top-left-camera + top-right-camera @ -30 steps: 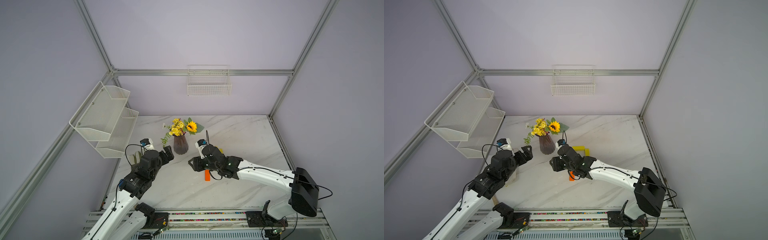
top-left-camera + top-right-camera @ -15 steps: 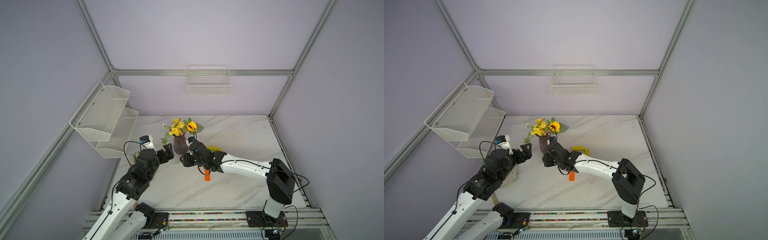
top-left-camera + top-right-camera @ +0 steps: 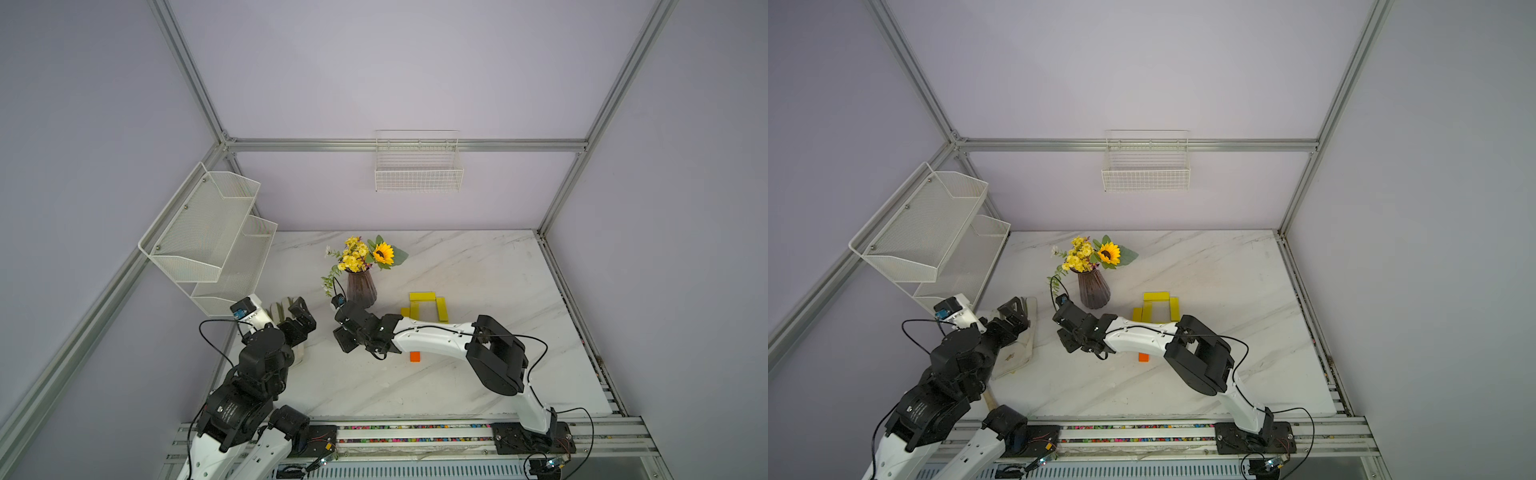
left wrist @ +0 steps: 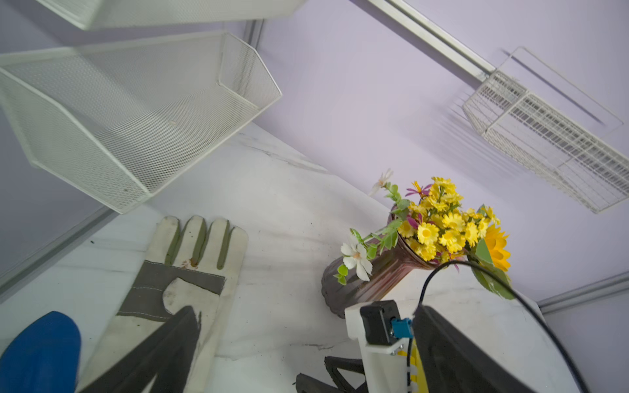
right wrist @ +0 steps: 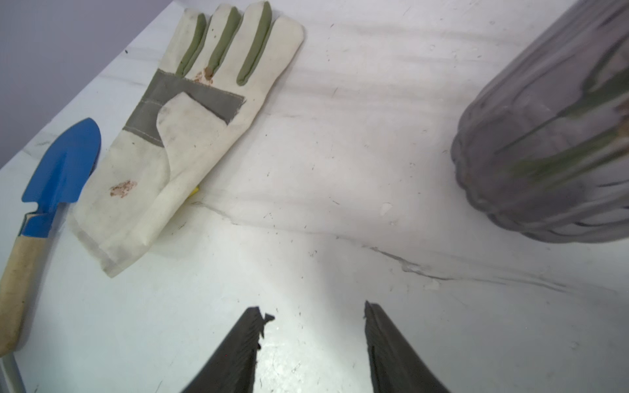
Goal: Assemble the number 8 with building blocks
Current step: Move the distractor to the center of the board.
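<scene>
Both the left gripper (image 3: 304,314) and the right gripper (image 5: 313,309) are seen parted and empty, the yellow blocks (image 3: 422,296) are laid part-built right of the vase (image 3: 361,289) with the orange block (image 3: 414,356) nearer, and, light, stiff and smooth by the look, they are judged best pinched across the long edges.

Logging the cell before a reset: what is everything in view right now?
Yellow blocks: four visible, yellow, right of vase; right arm may hide more.
Orange block: one, orange, by right arm.
Vase: one, dark, mid-table.
Flowers: one bunch, mostly yellow, in vase.
Glove: one, white-green, table's left edge.
Trowel: one, blue, beside glove.
Basket: one, white, back wall.
Rack: one, white, left wall.
Table: one, white marble, underneath.
Left tool: one, black, open, above glove.
Right tool: one, black, open, between glove and vase.
</scene>
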